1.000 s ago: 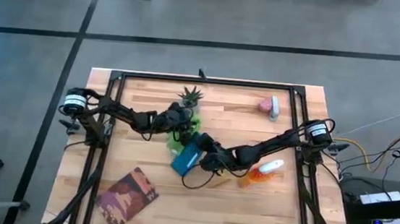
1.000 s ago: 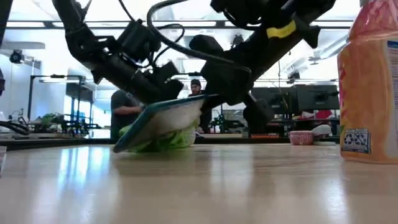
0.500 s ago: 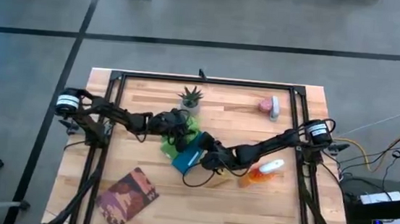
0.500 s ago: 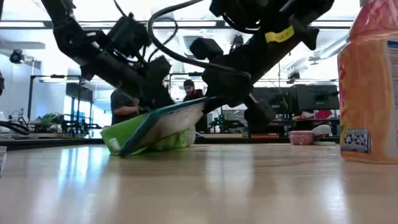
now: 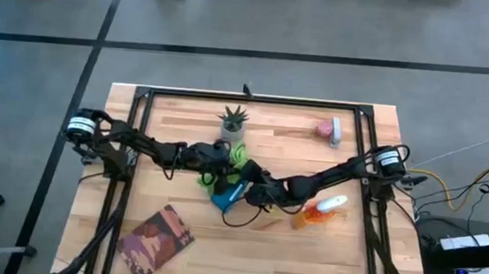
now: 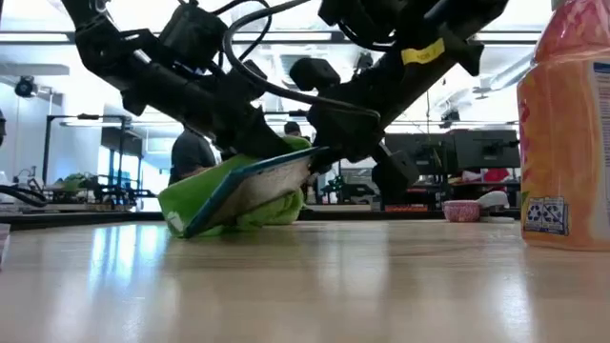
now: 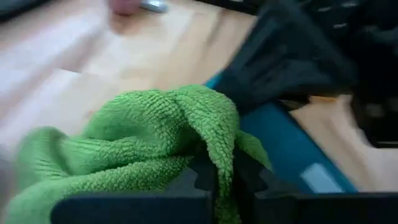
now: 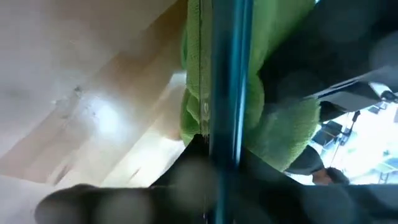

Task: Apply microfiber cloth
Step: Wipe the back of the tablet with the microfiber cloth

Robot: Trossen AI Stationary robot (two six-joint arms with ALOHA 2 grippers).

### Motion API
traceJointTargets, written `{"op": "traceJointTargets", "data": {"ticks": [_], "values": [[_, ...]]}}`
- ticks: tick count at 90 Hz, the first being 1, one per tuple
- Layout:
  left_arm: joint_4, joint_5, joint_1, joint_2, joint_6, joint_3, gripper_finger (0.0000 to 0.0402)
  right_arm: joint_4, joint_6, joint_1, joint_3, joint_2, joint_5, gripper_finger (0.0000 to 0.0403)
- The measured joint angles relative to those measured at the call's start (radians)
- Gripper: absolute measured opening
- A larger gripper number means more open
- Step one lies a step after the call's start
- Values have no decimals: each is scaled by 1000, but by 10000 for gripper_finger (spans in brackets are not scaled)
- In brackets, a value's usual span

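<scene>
While right gripper [image 5: 241, 193] props tablet [image 6: 250, 185] edge-up, left gripper [image 5: 221, 163] presses microfiber cloth [image 6: 195, 195].

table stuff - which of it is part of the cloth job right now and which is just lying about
In the job:
- microfiber cloth, pinched by the left gripper
- teal-edged tablet, held tilted by the right gripper, cloth against it

Lying about:
- potted plant
- orange spray bottle
- patterned book
- pink and grey item at the far side
</scene>
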Motion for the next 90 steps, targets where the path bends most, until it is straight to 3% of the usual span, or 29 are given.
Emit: {"op": "traceJointTargets", "data": {"ticks": [8, 30, 47, 74, 90], "values": [[-1, -46, 21, 0, 9, 0, 0, 1, -22, 1, 12, 0, 1, 13], [-60, -53, 46, 0, 1, 2, 0, -9, -58, -1, 23, 2, 25, 13], [-90, 44, 35, -5, -51, 2, 0, -35, -70, -5, 23, 2, 41, 13], [-72, 60, -44, -5, -139, 0, 0, -50, -74, -30, 21, 2, 72, 13], [-64, 64, -110, -3, -160, 0, 0, -57, -104, -53, 21, -1, 197, 13]]}}
